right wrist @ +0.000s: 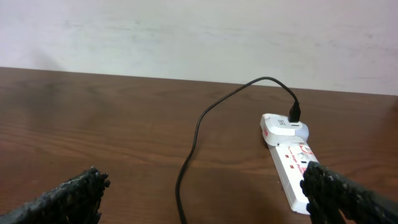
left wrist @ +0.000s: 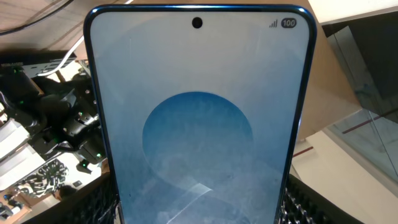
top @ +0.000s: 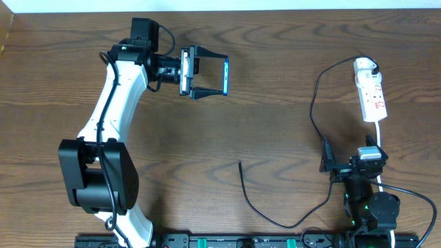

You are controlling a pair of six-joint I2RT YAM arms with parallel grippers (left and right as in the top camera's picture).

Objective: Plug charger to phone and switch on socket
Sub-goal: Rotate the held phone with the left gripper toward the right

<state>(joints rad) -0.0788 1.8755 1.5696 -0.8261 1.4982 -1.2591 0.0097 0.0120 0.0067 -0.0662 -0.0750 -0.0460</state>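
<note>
Phone (left wrist: 198, 124) clasped by left hand (top: 219, 74) near far edge, seemingly for plugging | right hand (right wrist: 208, 199) spread wide, empty | charger (top: 244, 189) left unconnected.

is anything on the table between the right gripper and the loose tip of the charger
Nothing visible. Only bare table lies between the right gripper and the charger's loose tip; the phone is held in the left gripper, off that path.

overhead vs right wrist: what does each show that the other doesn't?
Overhead only: left end effector gripping the slim blue-screen smartphone; the free tip of the long thin black cable lying on the brown wooden table. Right wrist only: a broad stretch of the pale wall behind the table. Both: narrow white power strip, the cable plugged into its end, the table.
</note>
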